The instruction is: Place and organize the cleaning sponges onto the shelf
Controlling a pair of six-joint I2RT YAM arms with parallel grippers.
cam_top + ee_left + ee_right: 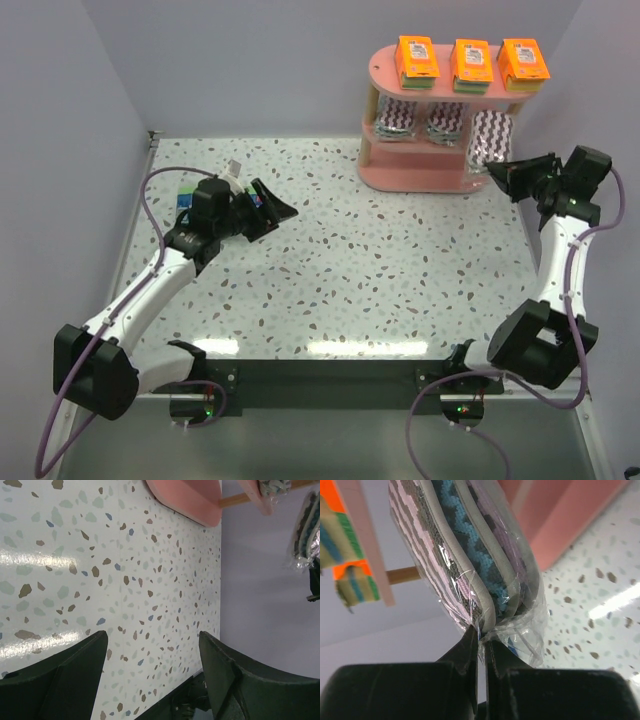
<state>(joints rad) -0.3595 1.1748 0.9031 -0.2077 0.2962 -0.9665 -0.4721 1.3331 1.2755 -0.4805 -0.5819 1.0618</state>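
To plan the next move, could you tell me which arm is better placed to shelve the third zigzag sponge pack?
Right: the right pincer is shut on the zigzag sponge pack beside the shelf; the left pincer is open, empty, distant.

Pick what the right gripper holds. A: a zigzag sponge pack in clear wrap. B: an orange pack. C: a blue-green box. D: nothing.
A: the right gripper is shut on the clear wrap of the zigzag pack, next to the pink shelf.
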